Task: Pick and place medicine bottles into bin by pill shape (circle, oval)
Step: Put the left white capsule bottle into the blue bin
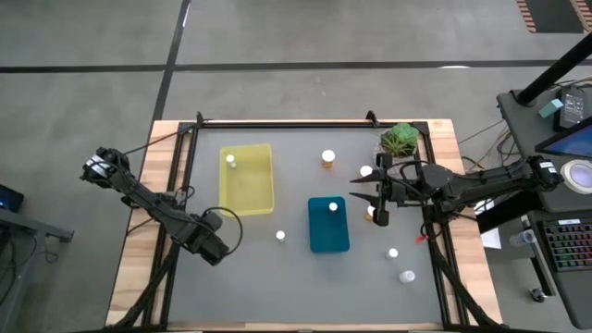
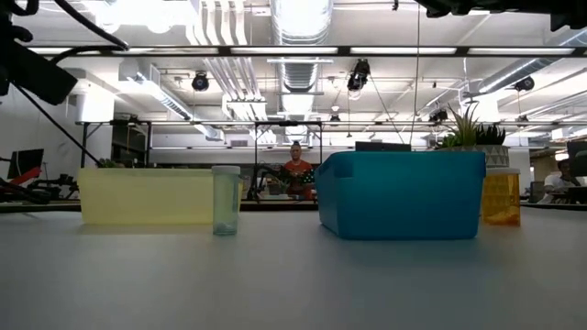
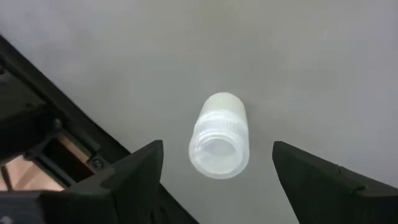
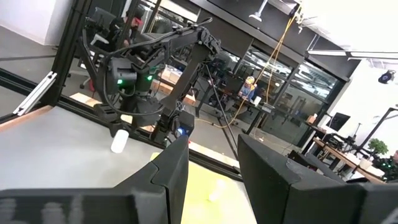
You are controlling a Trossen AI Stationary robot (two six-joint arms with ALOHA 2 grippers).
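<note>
A whitish medicine bottle (image 3: 219,135) stands upright on the grey table. My left gripper (image 3: 217,171) is open above it, one finger on either side, not touching; it stands near the table's left edge (image 1: 213,246). The same bottle shows in the right wrist view (image 4: 119,142). My right gripper (image 1: 361,191) is mostly shut and empty, raised at the right, pointing level toward the left. One bottle (image 1: 230,160) is in the yellow bin (image 1: 259,190) and one (image 1: 333,207) in the teal bin (image 1: 326,239). An orange bottle (image 1: 372,212) stands beside my right gripper.
Loose bottles stand at the far middle (image 1: 327,157), beside the plant (image 1: 366,172), between the bins (image 1: 280,236) and at the near right (image 1: 393,252) (image 1: 407,276). A potted green plant (image 1: 400,140) stands at the far right corner. A person sits in the room behind (image 2: 295,163).
</note>
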